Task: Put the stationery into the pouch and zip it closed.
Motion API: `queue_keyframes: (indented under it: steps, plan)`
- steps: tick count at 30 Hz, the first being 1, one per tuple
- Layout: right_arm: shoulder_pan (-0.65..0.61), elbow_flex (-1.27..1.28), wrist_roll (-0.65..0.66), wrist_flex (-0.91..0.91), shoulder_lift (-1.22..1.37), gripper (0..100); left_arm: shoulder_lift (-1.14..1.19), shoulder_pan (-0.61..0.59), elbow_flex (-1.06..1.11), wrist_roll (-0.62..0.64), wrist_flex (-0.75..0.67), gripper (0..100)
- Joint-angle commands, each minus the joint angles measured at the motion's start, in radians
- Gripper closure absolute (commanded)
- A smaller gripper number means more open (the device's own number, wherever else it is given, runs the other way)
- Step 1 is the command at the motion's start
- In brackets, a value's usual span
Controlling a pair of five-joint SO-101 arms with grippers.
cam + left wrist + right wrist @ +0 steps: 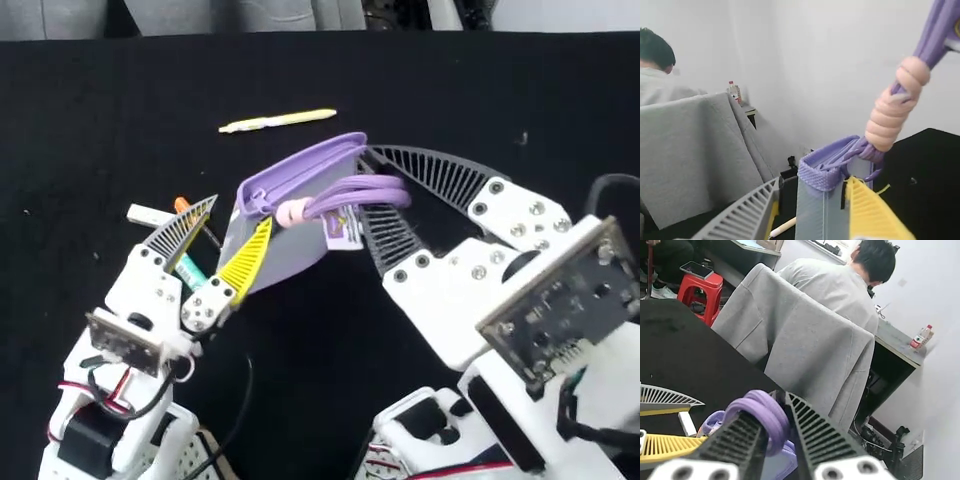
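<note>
A purple and grey pouch (290,235) is held up off the black table (480,90) between the two arms. My right gripper (365,185) is shut on its purple strap (765,415), black fingers either side of the loops. A pink coiled bead (892,112) hangs on the strap. My left gripper (240,212) is open. Its yellow finger (870,215) lies against the pouch's end (820,205) and its grey finger (740,220) stands off it. A yellow pen (278,120) lies beyond the pouch. A white eraser (148,214), an orange item (181,205) and a teal pen (190,270) lie by the left gripper.
Grey cloth (230,15) hangs along the table's far edge. A cable (240,400) runs near the front between the arm bases. A person sits behind the table with their back turned, away from the things.
</note>
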Motion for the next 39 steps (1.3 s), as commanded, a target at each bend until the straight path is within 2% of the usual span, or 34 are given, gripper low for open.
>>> queue_keyframes:
  steps: [1,10,20,30,32,37,39]
  plan:
    - [0.014,0.007,0.034,-0.003,-0.035,98.7,0.009,0.01,-0.033,-0.086,0.003,78]
    - [0.012,0.008,0.049,-0.002,-0.041,98.7,0.098,0.013,-0.036,-0.206,-0.005,78]
    - [0.018,0.013,0.092,0.038,-0.064,98.7,0.325,0.159,-0.202,-0.201,-0.018,78]
    - [0.018,0.191,0.14,0.021,-0.163,98.7,0.327,0.165,-0.217,-0.199,-0.018,78]
    - [0.018,0.197,0.14,0.014,-0.166,98.7,0.327,0.166,-0.217,-0.199,-0.018,81]
    - [0.018,0.196,0.14,0.011,-0.166,98.7,0.327,0.168,-0.217,-0.199,-0.021,98]
    - [0.025,0.197,0.14,0.011,-0.165,98.7,0.325,0.168,-0.217,-0.199,-0.02,95]
